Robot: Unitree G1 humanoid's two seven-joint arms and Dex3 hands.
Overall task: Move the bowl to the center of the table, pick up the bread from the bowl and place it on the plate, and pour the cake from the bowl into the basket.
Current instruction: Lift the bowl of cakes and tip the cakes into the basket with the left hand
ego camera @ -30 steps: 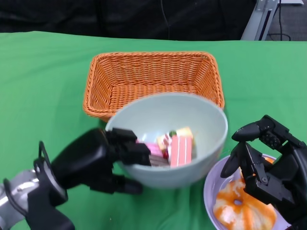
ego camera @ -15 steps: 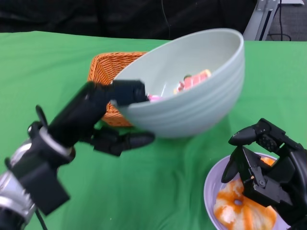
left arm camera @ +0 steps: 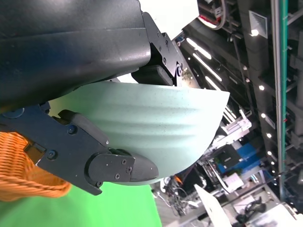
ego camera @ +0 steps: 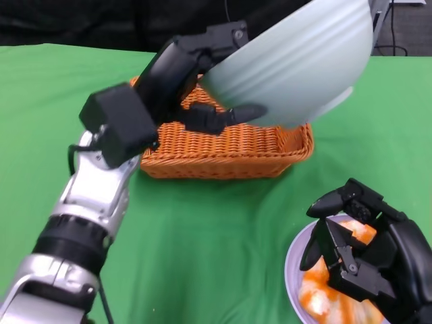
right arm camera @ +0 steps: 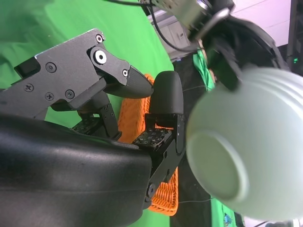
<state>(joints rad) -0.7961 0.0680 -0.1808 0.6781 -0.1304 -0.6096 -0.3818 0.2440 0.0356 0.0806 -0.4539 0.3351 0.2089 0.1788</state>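
Pale-green bowl (ego camera: 297, 67) gripped by left hand (ego camera: 196, 81) above basket (ego camera: 229, 145): tip slowly, keep rim over wicker; right hand (ego camera: 364, 260) empty, fingers apart.

The basket (ego camera: 226, 145) stood on the bench (ego camera: 216, 229) toward the far side. Above it the left hand (ego camera: 196, 74) held the bowl (ego camera: 297, 64) by its rim, tipped on its side over the basket. The plate (ego camera: 297, 270) lay at the near right with the bread (ego camera: 324, 290) on it, and the right hand (ego camera: 364, 263) hung over the bread.
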